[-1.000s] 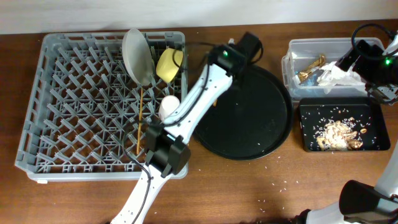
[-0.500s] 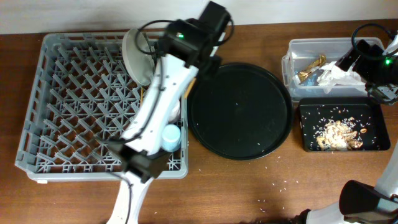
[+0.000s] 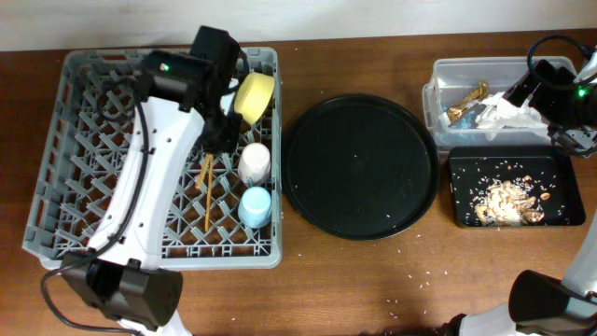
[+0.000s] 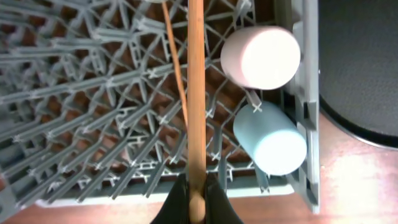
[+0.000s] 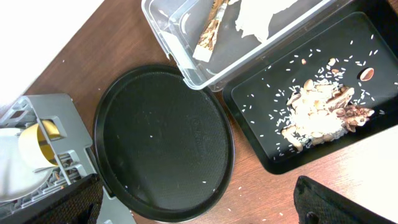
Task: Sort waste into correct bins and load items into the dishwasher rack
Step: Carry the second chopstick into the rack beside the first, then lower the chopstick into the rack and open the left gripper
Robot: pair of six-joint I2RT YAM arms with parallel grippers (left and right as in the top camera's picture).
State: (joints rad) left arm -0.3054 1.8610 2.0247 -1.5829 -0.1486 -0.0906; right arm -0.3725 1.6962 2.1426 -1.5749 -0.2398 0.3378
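Rack (image 3: 56, 187) lies under your left claw (image 4: 196, 202), which is clamped on one chopstick (image 4: 195, 93). The other chopstick (image 4: 177, 81) rests on the lattice just left of it. The pink cup (image 4: 260, 57) and blue cup (image 4: 270, 142) are right of that claw. Your right claw (image 5: 199, 214) is spread wide and holds nothing. The clear tub (image 5: 186, 56) and black tray (image 5: 261, 146) are ahead of it.

Dishwasher rack (image 3: 84, 140): 1. Cups: 2, i.e. 1 pink cup (image 3: 255, 162) + 1 lt-blue cup (image 3: 255, 206). Yellow bowl (image 3: 253, 96): 1. Pale plate (image 5: 13, 171): 1, only partly seen. Chopsticks (image 4: 195, 93): 2. Bins: 2, i.e. 1 clear tub (image 3: 485, 63) + 1 black rect. tray (image 3: 464, 201). Round black tray (image 3: 359, 168): 1.
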